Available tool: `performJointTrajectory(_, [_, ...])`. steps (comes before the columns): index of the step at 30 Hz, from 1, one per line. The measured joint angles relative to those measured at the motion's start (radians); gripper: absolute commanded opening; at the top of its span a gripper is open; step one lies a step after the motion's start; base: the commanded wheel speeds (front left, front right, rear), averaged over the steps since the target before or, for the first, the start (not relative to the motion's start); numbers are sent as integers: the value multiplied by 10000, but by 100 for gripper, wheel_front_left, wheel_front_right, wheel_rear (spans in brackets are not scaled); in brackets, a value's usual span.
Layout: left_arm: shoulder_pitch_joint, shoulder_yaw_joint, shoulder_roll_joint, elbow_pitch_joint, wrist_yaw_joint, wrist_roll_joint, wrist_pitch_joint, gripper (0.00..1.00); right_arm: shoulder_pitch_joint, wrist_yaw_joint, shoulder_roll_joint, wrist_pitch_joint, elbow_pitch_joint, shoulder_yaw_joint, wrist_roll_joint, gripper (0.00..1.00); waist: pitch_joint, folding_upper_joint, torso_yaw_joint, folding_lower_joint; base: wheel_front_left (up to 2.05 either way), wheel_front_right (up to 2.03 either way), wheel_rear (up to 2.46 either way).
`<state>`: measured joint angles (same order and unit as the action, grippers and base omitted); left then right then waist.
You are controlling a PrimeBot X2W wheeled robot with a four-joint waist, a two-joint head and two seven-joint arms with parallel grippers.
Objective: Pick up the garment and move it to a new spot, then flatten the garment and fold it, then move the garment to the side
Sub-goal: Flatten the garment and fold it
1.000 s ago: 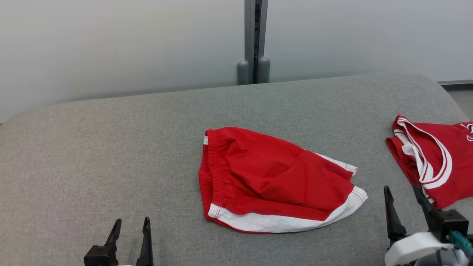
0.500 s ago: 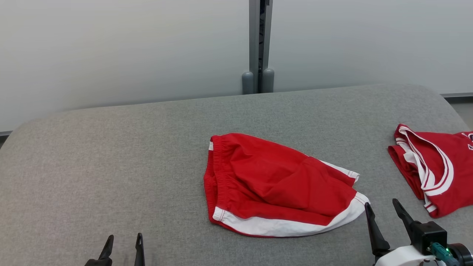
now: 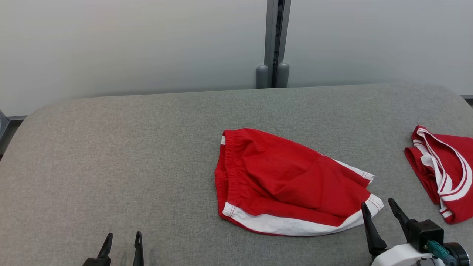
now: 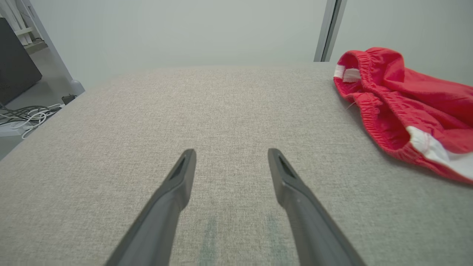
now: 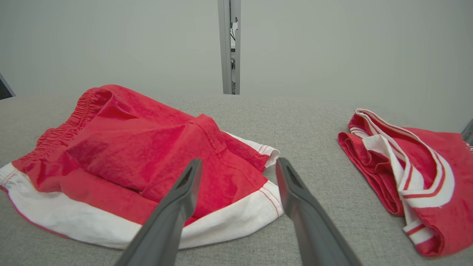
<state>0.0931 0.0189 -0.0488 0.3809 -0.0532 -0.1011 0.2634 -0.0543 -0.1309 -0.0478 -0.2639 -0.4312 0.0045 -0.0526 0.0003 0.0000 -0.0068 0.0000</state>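
Looking down from the head view, the red shorts [image 3: 292, 181] lie crumpled a little right of the middle of the grey tabletop [image 3: 129, 155], with the elastic waistband to the left and the white-trimmed leg hems to the right. A red jersey [image 3: 462, 208] with white striped trim lies well apart from them at the right edge. The left hand [image 3: 124, 234] rises from the bottom edge at lower left, fingers spread, over bare fabric and far from the shorts. The right hand [image 3: 377, 202] sits at lower right, fingers wide and empty, its nearer fingertip just beside the white hem corner. Behind the tabletop stands a pale wall [image 3: 129, 44] with a grey post [image 3: 274, 40].

From the left wrist view, the left hand [image 4: 231, 151] stands open over the empty tabletop [image 4: 221, 103], holding nothing. The waistband end of the shorts [image 4: 406, 99] lies off to the right. Cables [image 4: 26, 114] lie on the floor at the far left.

From the right wrist view, the right hand [image 5: 239, 160] is spread wide, pointing at the hem end of the shorts [image 5: 129, 147]. Its left finger crosses the white trim in the picture, though contact cannot be told. The jersey [image 5: 439, 151] lies bunched to the right.
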Motion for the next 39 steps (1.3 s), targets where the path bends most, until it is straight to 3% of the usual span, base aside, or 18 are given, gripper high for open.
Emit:
performJointTrajectory(17, [-404, 569, -2, -311, 148, -146, 0, 100, -344, 0, 0, 0, -12, -13, 0, 100, 446, 0, 16, 0, 0, 0, 0])
performJointTrajectory(24, [-1348, 2485, 8, -675, 869, -832, 0, 100, -661, 0, 0, 0, 165, -44, -10, 100, 1064, 0, -4, 0, 0, 0, 0])
performJointTrajectory(29, [-1951, 3969, 6, -199, 1310, -1475, 0, 100, -872, 0, 8, 0, 190, 25, 12, 100, 1397, 0, -158, 0, 0, 0, 0])
performJointTrajectory(39, [-2828, 4451, 4, 1235, 1170, -1868, 0, 100, -1141, 0, -8, 0, 284, 17, 77, 100, 1766, 0, -689, 0, 0, 0, 0])
